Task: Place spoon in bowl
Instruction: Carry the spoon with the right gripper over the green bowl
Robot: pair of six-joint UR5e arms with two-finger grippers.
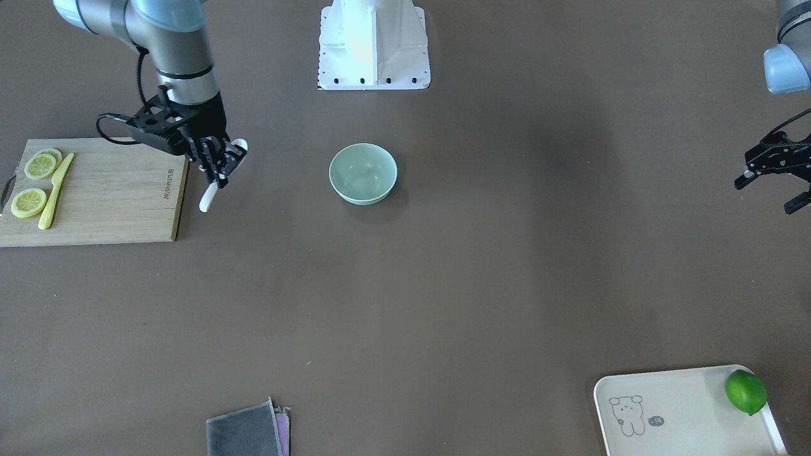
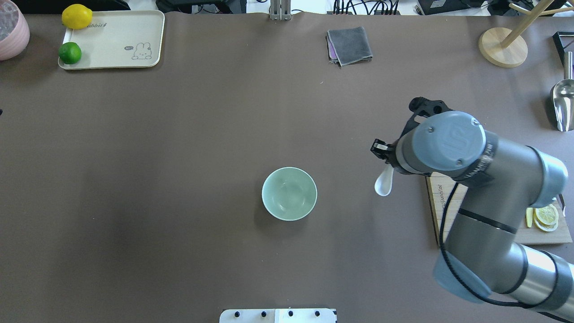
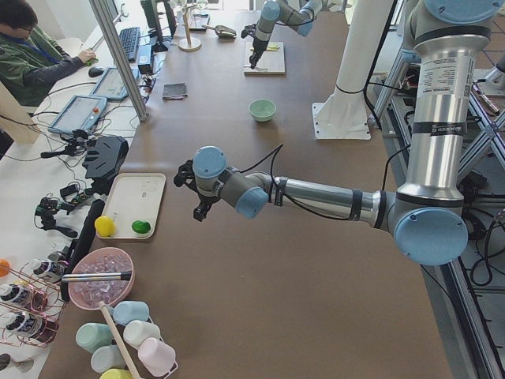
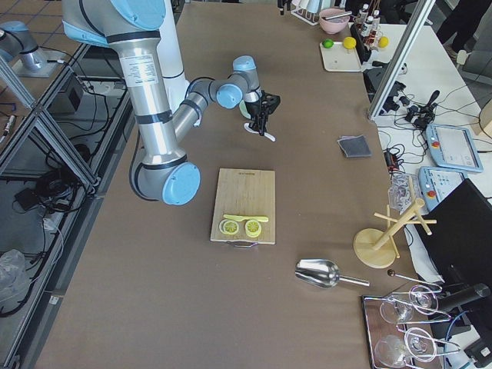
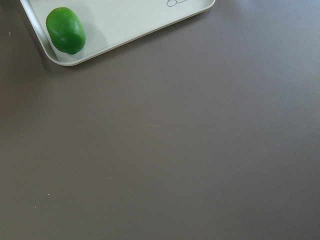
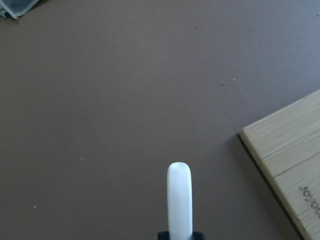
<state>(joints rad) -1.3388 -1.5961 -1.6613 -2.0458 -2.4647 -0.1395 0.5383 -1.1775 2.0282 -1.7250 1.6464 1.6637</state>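
The white spoon [image 1: 208, 199] hangs in my right gripper [image 1: 218, 166], which is shut on its middle and holds it above the table just beside the cutting board's edge. In the overhead view its scoop [image 2: 384, 181] points toward me below the gripper. In the right wrist view only the handle [image 6: 179, 197] shows. The mint-green bowl [image 1: 363, 173] stands upright and empty at the table's middle, also in the overhead view [image 2: 289, 193], well apart from the spoon. My left gripper [image 1: 768, 192] is open and empty, in the air at the table's far side.
A wooden cutting board [image 1: 114, 202] with lemon slices [image 1: 29, 202] and a yellow knife [image 1: 56, 190] lies beside the right gripper. A cream tray [image 1: 671, 411] holds a lime [image 1: 746, 391]. A grey cloth [image 1: 246, 432] lies at the operators' edge. The robot base [image 1: 374, 47] stands behind the bowl.
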